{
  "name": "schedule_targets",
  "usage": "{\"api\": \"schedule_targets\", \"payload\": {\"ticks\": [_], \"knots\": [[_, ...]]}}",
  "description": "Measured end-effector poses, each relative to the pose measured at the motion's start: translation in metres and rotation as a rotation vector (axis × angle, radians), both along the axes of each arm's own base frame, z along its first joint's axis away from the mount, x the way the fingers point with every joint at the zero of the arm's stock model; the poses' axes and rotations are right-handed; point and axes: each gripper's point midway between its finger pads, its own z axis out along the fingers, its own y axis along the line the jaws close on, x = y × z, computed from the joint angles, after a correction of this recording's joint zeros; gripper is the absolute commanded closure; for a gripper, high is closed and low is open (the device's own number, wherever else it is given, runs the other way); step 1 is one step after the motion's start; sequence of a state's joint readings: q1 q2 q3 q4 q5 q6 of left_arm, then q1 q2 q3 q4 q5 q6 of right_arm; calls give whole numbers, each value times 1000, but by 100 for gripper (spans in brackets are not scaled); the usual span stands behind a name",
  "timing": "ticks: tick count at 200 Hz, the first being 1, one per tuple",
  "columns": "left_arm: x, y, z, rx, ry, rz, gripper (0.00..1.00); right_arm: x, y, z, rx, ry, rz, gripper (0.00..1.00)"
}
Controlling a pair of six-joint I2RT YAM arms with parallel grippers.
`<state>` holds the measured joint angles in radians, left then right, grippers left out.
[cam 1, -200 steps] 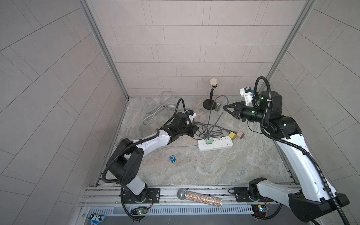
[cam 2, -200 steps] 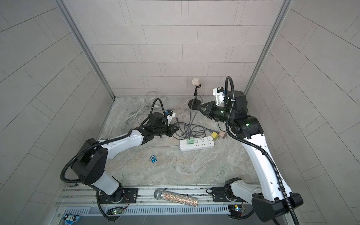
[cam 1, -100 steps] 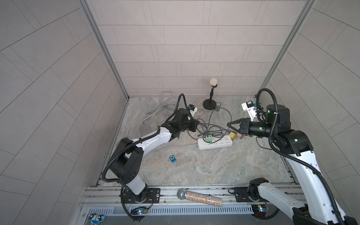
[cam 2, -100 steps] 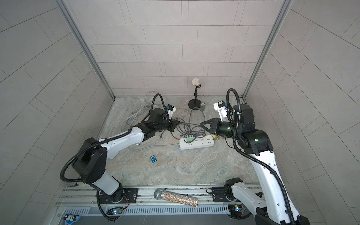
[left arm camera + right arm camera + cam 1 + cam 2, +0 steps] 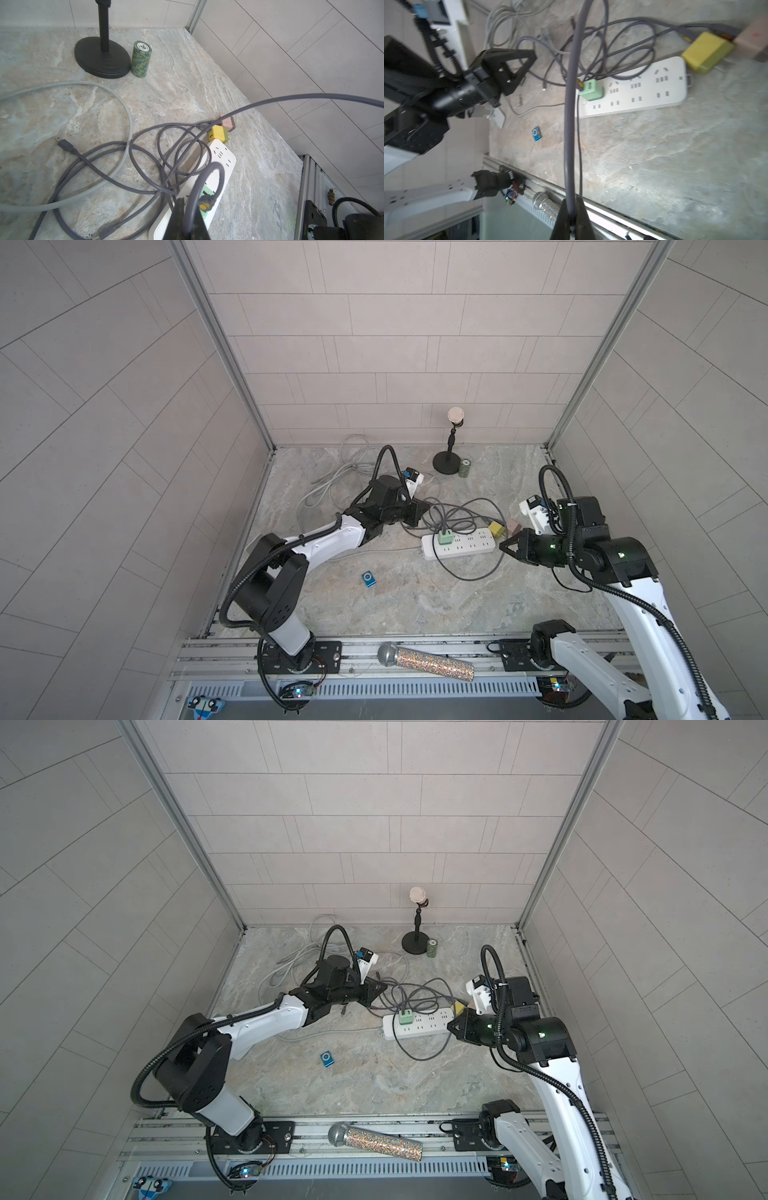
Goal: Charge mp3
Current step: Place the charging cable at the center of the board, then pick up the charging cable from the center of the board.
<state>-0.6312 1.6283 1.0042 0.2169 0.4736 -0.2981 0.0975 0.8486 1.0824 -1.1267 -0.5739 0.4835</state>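
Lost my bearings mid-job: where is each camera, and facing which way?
Top views: high in front, looking down at the table; left arm and right arm show.
Left wrist: faces the power strip; own jaws pinch grey cable.
Right wrist: faces left gripper and mp3; own jaws pinch grey cable too.
Shared: green charger in both wrist views.

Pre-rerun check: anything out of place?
Yes. A glitter microphone lies on the front rail, outside the work area. The grey cables are tangled over the power strip, and the yellow charger lies unplugged beside it.
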Motion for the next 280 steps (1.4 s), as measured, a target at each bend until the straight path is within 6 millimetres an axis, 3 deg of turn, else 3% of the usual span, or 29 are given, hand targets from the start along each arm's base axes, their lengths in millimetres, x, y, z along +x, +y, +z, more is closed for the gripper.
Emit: {"api": "schedule_targets", "payload": {"ticks": [58,78,92,103,116,143,162,185,206,225,254,280], "knots": [[-28,6,-21,-7,39,-31,99,13,-50,-65,-274,151,-163,95],[-30,7,-14,-23,26,-29,99,19,-66,-83,-350,179,-215,71],[-31,7,-3,-43,6,-31,99,26,-67,-93,-352,170,-233,53],[-33,6,6,-62,-10,-36,98,31,-66,-98,-341,156,-233,44],[-36,4,17,-85,-30,-48,98,38,-62,-99,-316,133,-231,34],[-46,-1,35,-121,-60,-80,98,56,-55,-86,-283,60,-210,27],[-52,-2,34,-127,-59,-97,98,67,-52,-67,-278,11,-193,19],[-57,-1,25,-120,-42,-108,98,84,-47,-39,-260,-53,-170,18],[-62,3,10,-105,-21,-108,98,106,-36,-29,-235,-37,-132,22],[-67,9,-7,-81,7,-100,98,136,-16,-36,-220,19,-76,27],[-77,22,-29,-45,39,-73,98,179,44,-67,-219,122,85,37],[-81,29,-33,-39,42,-52,98,198,97,-101,-242,187,200,46]]}}
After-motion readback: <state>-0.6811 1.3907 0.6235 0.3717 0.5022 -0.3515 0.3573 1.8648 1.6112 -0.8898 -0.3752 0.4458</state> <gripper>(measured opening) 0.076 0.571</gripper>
